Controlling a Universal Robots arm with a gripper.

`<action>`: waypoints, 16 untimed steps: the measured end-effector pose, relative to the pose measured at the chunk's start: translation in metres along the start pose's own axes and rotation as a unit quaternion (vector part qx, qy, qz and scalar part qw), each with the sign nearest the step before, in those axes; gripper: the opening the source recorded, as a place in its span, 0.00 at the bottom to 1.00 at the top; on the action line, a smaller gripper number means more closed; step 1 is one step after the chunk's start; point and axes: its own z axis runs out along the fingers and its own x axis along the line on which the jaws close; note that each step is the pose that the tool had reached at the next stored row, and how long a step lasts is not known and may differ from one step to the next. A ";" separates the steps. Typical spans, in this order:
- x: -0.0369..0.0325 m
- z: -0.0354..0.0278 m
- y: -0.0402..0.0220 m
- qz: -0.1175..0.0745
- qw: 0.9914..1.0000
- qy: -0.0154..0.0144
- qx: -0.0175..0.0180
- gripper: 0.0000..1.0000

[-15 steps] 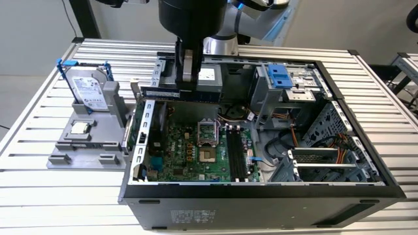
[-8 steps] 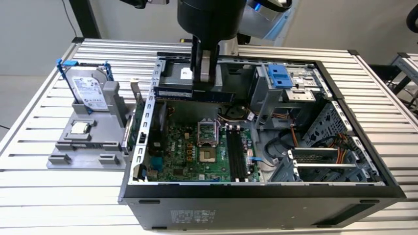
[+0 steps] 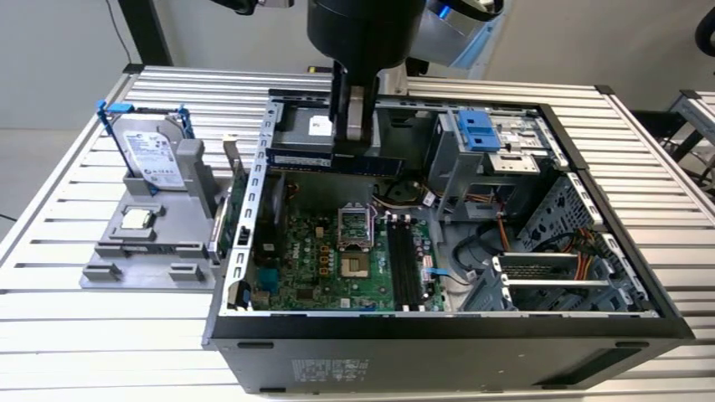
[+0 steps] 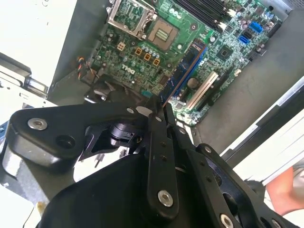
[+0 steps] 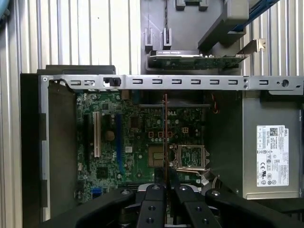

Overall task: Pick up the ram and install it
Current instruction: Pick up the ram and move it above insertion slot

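You've got open room straight down onto the green motherboard (image 3: 324,268) inside the open-sided black computer case (image 3: 447,332), and the long black memory slots (image 3: 404,264) lie bare from above. Tight spots: the perforated silver rail (image 3: 264,159) on the exterior view's left, close by one end of the thin dark ram stick (image 3: 301,159) clamped in the black gripper (image 3: 354,147), the grey drive cage (image 3: 450,151) opposite, and loose cables (image 3: 475,251) beside the slots.

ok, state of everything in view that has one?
ram: clamped in the jaws, above the motherboard, not seated.
memory slots: empty.
processor socket: empty, frame raised.
case: side panel off.
hard drive: upright on the gray stand, outside the case.
processor chip: flat on the stand.
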 end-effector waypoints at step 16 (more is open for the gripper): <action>-0.0008 -0.0010 -0.0200 0.000 1.000 0.000 0.000 0.00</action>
